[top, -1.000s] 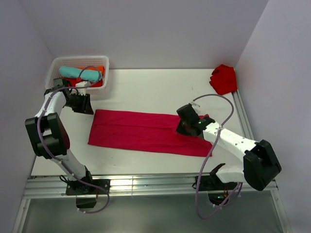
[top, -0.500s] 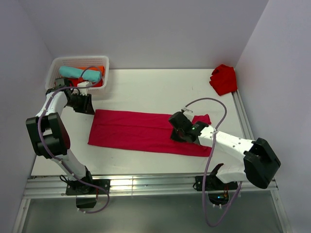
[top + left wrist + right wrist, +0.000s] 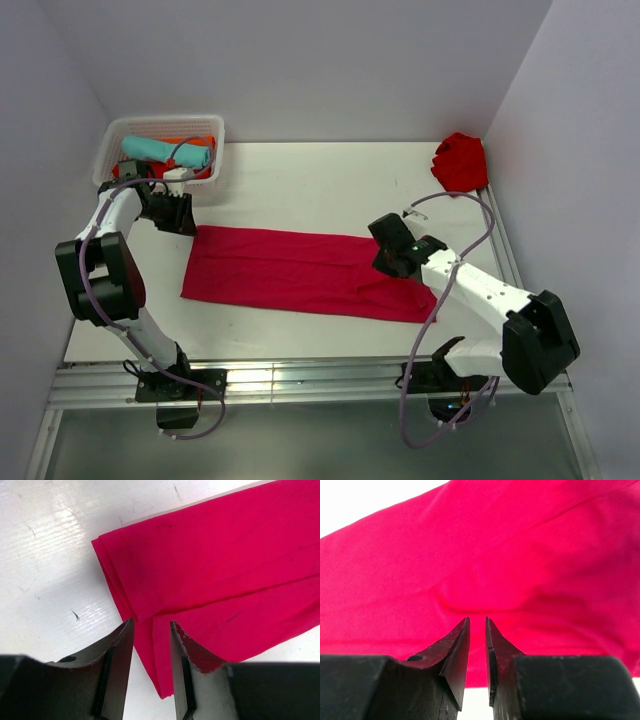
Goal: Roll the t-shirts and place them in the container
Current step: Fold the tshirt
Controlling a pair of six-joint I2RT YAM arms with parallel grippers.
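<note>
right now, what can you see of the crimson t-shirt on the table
The crimson t-shirt is soft plain cloth folded into a long flat strip on the table, layered edges showing at its left end. The open left gripper sits over that end. The right gripper, jaws nearly closed, hovers above the cloth near the right end.

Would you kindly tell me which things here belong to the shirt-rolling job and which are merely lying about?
Job: flat folded pinkish-crimson cloth tee; crumpled scarlet cloth tee; rolled teal tee; orange tee.
Lying about: white plastic mesh basket holding the last two; silver metal rail.
</note>
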